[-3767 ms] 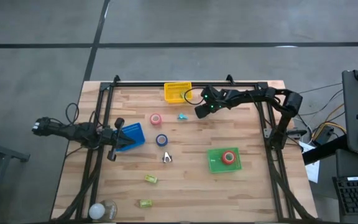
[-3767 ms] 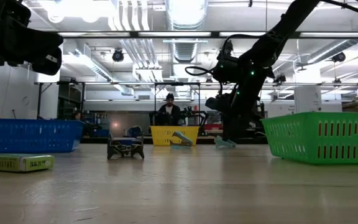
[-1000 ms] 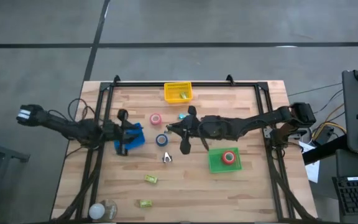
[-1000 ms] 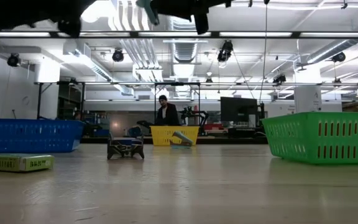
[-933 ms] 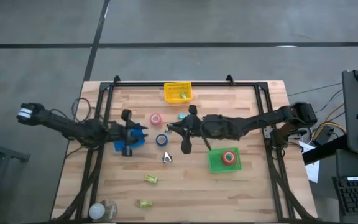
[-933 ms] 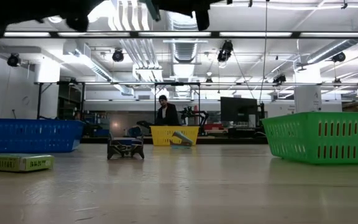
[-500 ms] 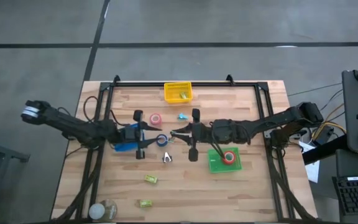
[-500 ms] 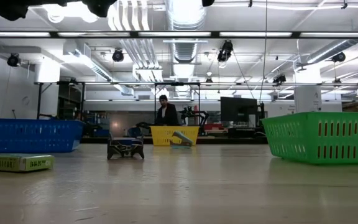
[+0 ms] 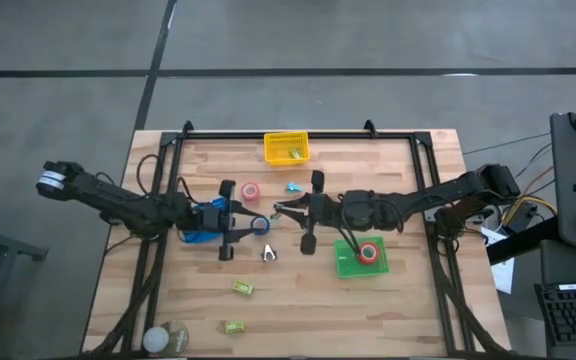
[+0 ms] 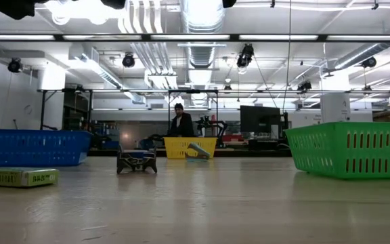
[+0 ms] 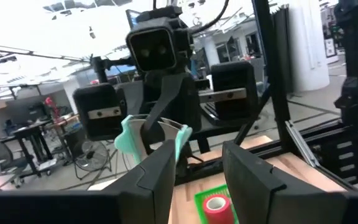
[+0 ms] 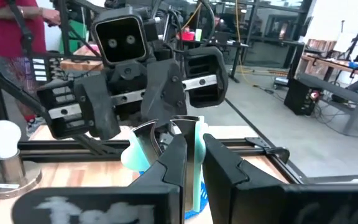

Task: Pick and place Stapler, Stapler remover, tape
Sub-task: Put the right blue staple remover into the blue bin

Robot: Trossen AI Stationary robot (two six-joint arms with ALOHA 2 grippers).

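My right gripper (image 9: pixel 278 212) is raised high over the table's middle, shut on a teal staple remover (image 12: pixel 132 154) with metal claws. My left gripper (image 9: pixel 255 222) faces it fingertip to fingertip and is open. In the left wrist view the remover (image 11: pixel 129 138) sits just ahead of my left fingers (image 11: pixel 160 168); whether they touch it I cannot tell. A pink tape roll (image 9: pixel 251 190) lies flat on the table, and a red roll (image 9: pixel 368 252) lies in the green basket (image 9: pixel 348 262). The blue roll lies under my left gripper. A second teal remover (image 9: pixel 293 186) and a silver one (image 9: pixel 268 254) lie on the table. My right gripper pinches one teal handle of the staple remover (image 12: pixel 195 163) between its two fingers. The other handle (image 12: pixel 131 154) sticks out beside one finger. The fingers lie about level, coming from the table's right side. The remover is lifted clear, high above the table.
A yellow basket (image 9: pixel 286 147) sits at the far edge and a blue basket (image 9: pixel 208 215) under my left arm. Two yellow-green boxes (image 9: pixel 243 288) and a light bulb (image 9: pixel 163 338) lie near the front left. The low view shows bare wood in the near middle.
My left gripper has travelled toward the table's right, from over the blue basket to just in front of my right gripper, rising and opening. My right gripper has kept its hold on the remover and risen toward the table's middle.
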